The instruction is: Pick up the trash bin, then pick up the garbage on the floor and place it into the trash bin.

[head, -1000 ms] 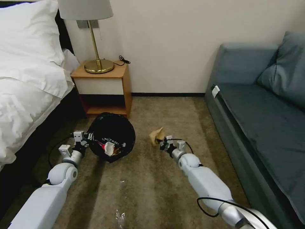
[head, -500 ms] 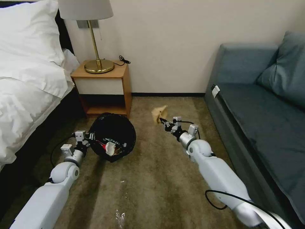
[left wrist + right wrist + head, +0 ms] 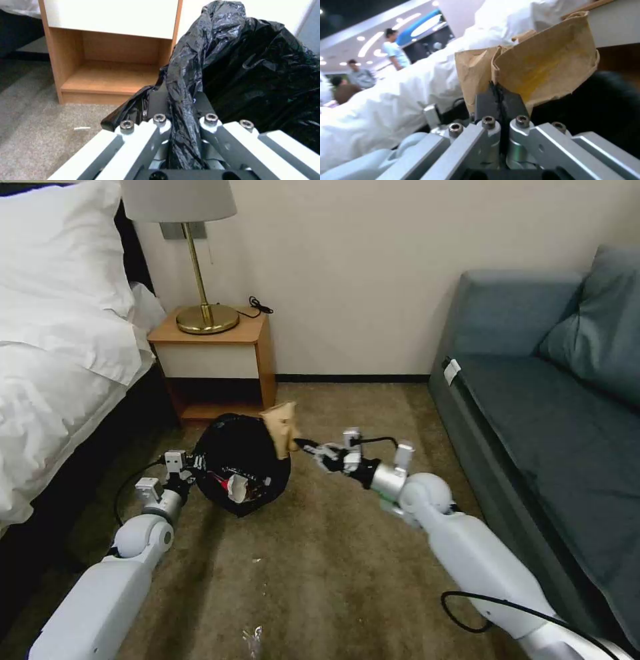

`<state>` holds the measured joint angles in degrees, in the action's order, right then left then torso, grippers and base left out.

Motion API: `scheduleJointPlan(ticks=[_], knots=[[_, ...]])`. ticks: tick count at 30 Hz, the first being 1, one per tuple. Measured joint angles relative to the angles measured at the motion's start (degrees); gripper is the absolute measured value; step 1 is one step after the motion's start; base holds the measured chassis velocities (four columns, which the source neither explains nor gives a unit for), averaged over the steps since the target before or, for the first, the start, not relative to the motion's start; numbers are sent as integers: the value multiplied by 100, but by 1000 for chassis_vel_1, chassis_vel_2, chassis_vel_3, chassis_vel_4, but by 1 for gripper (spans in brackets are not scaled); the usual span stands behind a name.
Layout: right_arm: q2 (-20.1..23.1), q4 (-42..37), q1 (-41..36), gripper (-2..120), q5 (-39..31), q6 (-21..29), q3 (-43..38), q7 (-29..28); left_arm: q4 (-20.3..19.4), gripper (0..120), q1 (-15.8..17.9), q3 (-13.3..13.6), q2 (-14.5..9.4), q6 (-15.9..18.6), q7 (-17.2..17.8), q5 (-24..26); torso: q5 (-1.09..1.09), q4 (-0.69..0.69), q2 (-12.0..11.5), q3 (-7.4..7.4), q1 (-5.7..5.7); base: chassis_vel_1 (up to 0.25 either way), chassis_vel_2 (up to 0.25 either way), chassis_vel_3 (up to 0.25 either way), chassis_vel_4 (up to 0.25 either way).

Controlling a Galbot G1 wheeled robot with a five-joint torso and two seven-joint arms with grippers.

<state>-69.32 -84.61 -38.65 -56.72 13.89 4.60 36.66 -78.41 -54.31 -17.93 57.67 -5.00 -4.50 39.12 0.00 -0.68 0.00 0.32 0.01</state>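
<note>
Tan paper wad (image 3: 281,428) is pinched between the shut jaws of my right gripper (image 3: 301,444), hanging in the air right at the far-right edge of the trash bin (image 3: 241,465), not over the opening proper yet as far as I can judge from the head view. My left gripper (image 3: 192,463) is clamped on a bunched fold of the black liner (image 3: 186,82) at the bin's left side, holding the bin tipped so its mouth faces me (some litter, something white and something red, already sits inside). Biggest worry from here: the grip on the wad looks like it's only on a bottom corner (image 3: 498,93), so a quick swing could shake it loose and it'd land back on the carpet (image 3: 333,553) just beside the bin. The other one is on the left side, since I'm holding plastic and can't tell whether I have the rim; the liner could slide or stretch and the bin would sag or roll. The wad is a flattish crumpled piece, long axis roughly upright, standing up from the fingertips with its top leaning a bit toward the far wall.
</note>
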Motion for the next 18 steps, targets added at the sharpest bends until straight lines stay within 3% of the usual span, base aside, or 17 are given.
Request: scheduleJointPlan(ticks=[8, 16, 18], knots=[[-712, 797, 210, 0, 265, -186, 497, 8, -34, 4, 14, -12, -34, 23, 26, 51, -1, 0, 0, 0, 0, 0, 0, 0, 0], [-927, 1450, 173, 1, 474, -450, 724, -107, -38, 4, 13, 13, 11, 34, 38, 75, -1, 0, 0, 0, 0, 0, 0, 0, 0], [-955, 1565, 173, 7, 480, -501, 733, -166, -56, 4, 14, 16, 24, 41, 50, 76, -1, -1, 0, 0, 0, 0, 0, 0, 0]])
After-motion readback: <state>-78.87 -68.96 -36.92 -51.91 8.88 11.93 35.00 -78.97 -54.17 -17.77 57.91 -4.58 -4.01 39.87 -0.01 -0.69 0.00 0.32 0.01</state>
